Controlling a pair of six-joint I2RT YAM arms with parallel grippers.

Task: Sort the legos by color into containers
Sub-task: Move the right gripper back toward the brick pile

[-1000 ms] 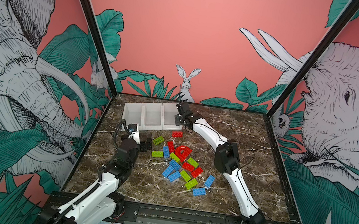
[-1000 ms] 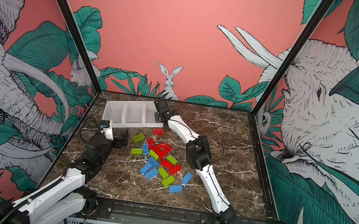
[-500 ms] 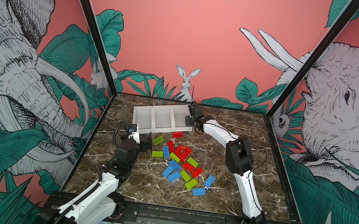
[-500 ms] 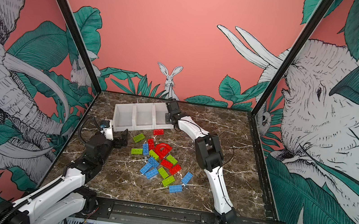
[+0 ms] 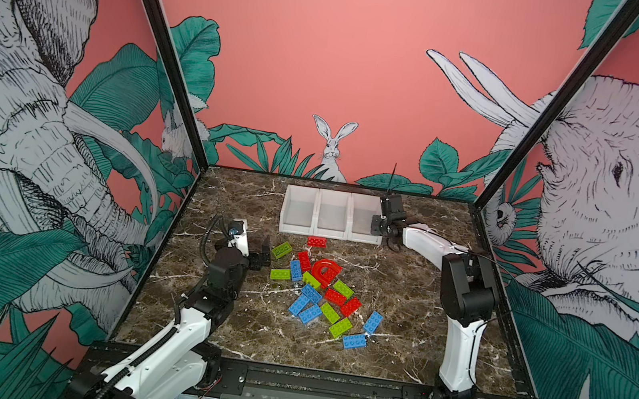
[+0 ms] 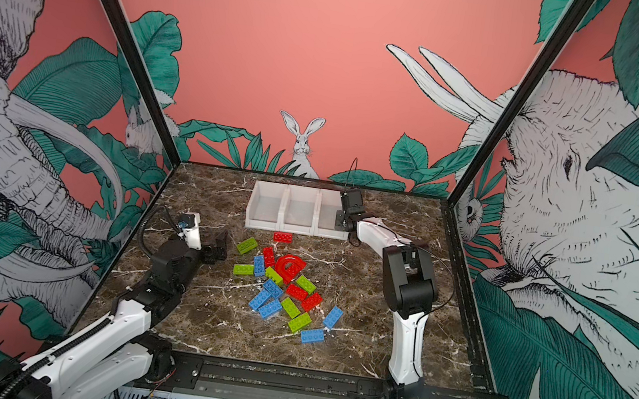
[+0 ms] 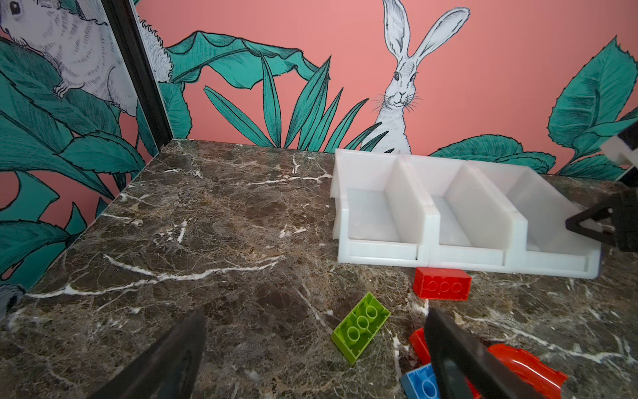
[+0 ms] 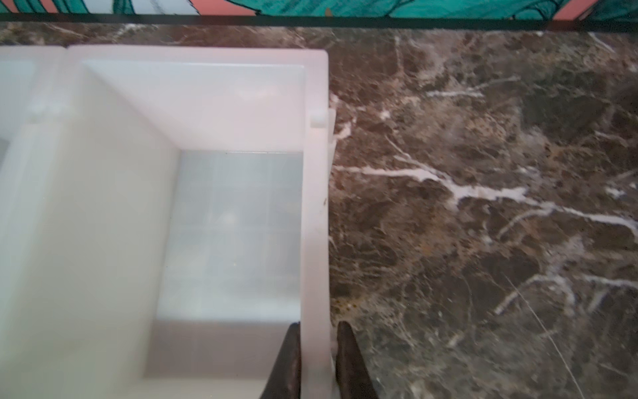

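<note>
The row of three white containers [image 5: 313, 231] has just slid across the worktop [image 5: 400, 303]. A second ago it sat skewed toward the left rear, and now it stands square to the front, directly behind the pile. The right fingers [image 8: 347, 355] did the dragging and remain pinched tight on the outer side wall of the end bin, one finger inside it and one outside. All three bins are empty in the left wrist view. The legos [image 5: 322, 289] lie unsorted in a loose heap mid-worktop, red, blue and lime mixed around a red arch [image 5: 326, 270]. One red brick [image 5: 316, 242] sits just in front of the middle bin's front wall. The left fingers [image 7: 445, 345] have not moved: spread wide, holding nothing, low beside the pile near a lime brick [image 7: 360, 326]. Judging from this, the move was preparation. The bins now look within easier reach of both arms, and sorting itself has yet to start.
</note>
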